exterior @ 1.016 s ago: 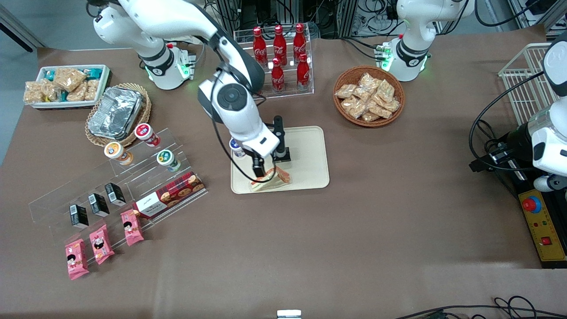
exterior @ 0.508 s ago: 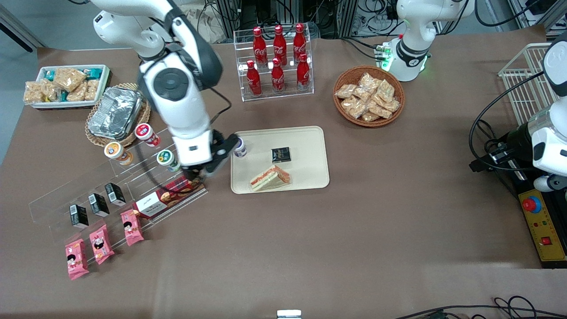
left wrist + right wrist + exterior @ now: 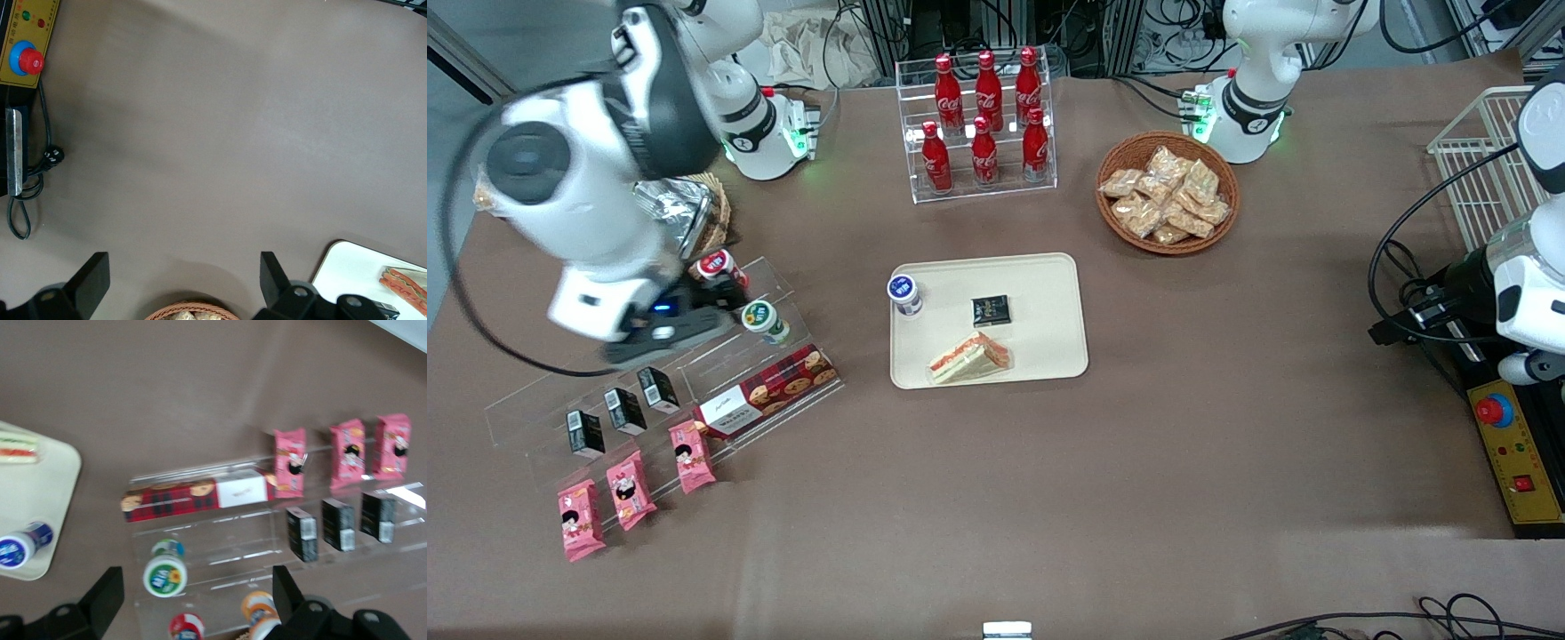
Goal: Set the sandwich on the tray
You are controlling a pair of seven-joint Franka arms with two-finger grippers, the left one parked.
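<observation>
The sandwich (image 3: 969, 357), a wrapped wedge with orange-red and green layers, lies flat on the cream tray (image 3: 1045, 342), near the tray edge closest to the front camera. Nothing holds it. It also shows in the right wrist view as the sandwich (image 3: 16, 447) on the tray (image 3: 47, 487), and in the left wrist view as the sandwich (image 3: 404, 283). My right gripper (image 3: 665, 327) hangs open and empty above the clear stepped shelf, well away from the tray toward the working arm's end of the table. Its fingers (image 3: 107, 590) stand wide apart around the gripper (image 3: 197, 587).
On the tray stand a blue-lidded cup (image 3: 904, 294) and a small black packet (image 3: 991, 309). The acrylic shelf (image 3: 720, 356) carries cups, a plaid cookie box (image 3: 769, 391), black cartons and pink packets (image 3: 627, 489). A cola rack (image 3: 983, 116) and a snack basket (image 3: 1167, 191) stand farther back.
The gripper let go of the sandwich, which stays on the tray. The arm swung away from the tray and now hangs over the acrylic shelf.
</observation>
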